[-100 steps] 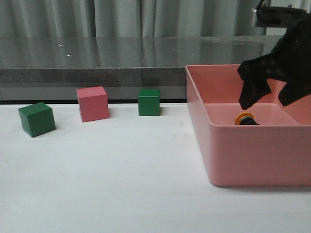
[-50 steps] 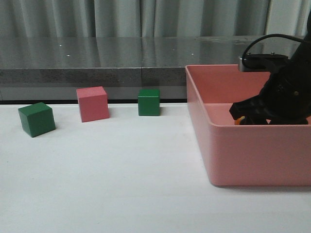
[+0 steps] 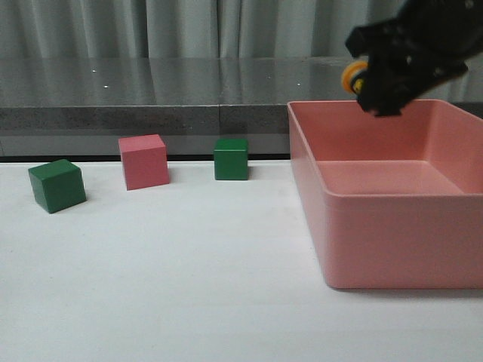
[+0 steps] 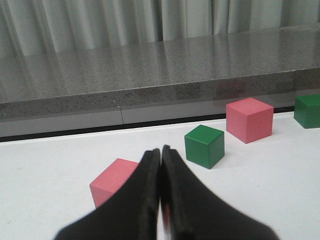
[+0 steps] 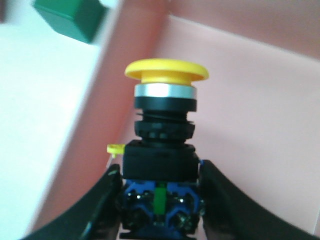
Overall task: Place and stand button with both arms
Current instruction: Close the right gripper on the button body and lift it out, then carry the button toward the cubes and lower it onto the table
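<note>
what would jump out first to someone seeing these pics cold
The right gripper hangs in the air above the big pink bin, clamped on the base of the yellow-capped button. After that, the pink and green cubes lined up on the white table to the left, and the left gripper pinched shut low over that table.

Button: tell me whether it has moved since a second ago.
Yes. The button has gone up, from the floor of the pink bin to above its rim, gripped by the right end effector.
</note>
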Controlling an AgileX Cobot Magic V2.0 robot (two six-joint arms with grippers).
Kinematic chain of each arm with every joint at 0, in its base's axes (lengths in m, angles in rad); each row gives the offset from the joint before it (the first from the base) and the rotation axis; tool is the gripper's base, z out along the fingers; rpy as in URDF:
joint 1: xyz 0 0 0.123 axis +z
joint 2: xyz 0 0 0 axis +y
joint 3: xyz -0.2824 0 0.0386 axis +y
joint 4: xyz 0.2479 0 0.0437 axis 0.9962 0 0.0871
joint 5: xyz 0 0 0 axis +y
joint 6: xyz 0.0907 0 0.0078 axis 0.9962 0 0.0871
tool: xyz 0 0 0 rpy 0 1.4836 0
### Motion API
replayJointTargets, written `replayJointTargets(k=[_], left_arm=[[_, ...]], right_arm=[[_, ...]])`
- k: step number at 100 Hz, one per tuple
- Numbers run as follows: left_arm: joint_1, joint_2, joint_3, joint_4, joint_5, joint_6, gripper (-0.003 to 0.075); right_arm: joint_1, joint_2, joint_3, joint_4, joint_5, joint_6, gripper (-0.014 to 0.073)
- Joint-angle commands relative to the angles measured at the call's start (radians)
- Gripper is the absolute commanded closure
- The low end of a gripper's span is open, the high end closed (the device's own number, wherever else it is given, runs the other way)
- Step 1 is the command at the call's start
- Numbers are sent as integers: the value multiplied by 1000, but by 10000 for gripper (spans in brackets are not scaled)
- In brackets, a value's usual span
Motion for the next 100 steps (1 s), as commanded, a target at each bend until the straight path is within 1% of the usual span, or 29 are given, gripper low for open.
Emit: replayJointTargets(k=[1, 14, 29, 36, 50, 69, 91, 100], left_arm=[[4, -32, 45, -9, -82, -9, 740], [4, -32, 45, -9, -82, -9, 740], [4, -32, 45, -9, -82, -9, 740], [4, -32, 45, -9, -82, -9, 740], [4, -32, 45, -9, -82, -9, 740], [4, -32, 45, -9, -82, -9, 740], [4, -32, 45, -9, -82, -9, 740], [4, -32, 45, -9, -82, -9, 740]], right_arm=[[58, -41, -107, 6, 49, -150, 634], [154, -4, -202, 8, 76, -337, 634], [250, 88, -265, 8, 82, -551, 634], [285, 145, -288, 9, 90, -637, 634], [340, 258, -312, 9, 85, -768, 634], [390, 381, -325, 9, 42, -863, 634], [401, 449, -325, 9, -38, -865, 634], [401, 458, -325, 10, -53, -865, 608]])
